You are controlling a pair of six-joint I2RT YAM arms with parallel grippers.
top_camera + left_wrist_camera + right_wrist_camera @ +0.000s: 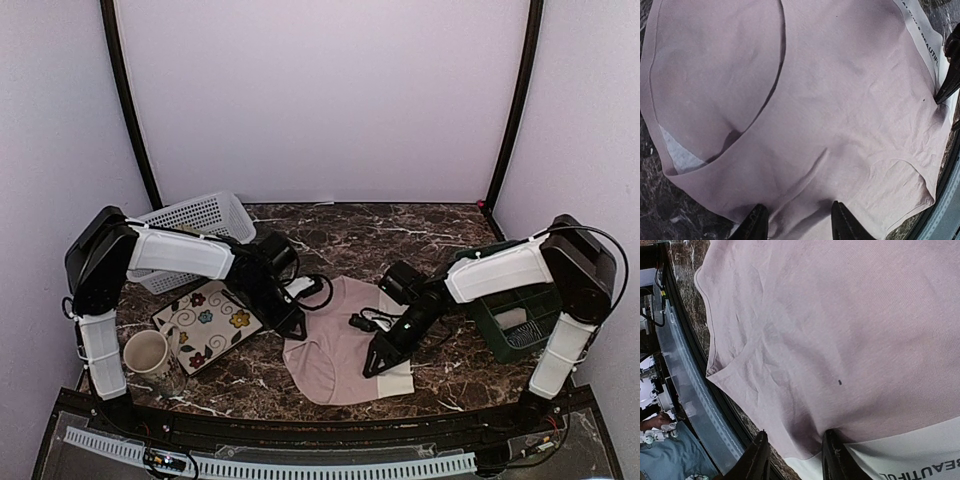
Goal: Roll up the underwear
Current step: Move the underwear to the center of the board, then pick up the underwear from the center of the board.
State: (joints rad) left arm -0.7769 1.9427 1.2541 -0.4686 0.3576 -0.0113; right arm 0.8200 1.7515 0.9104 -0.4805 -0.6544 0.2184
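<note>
Presently spread flat on marble table point(450, 225): pink underwear point(335, 360), pressed by left gripper point(800, 222) and right gripper point(795, 455), both jaw pairs apart, straddling fabric.

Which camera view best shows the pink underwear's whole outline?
The top external view: the pink underwear lies flat, nearly its whole outline visible. The left wrist view crops it close; the right wrist view shows only one corner and the cream waistband.
</note>
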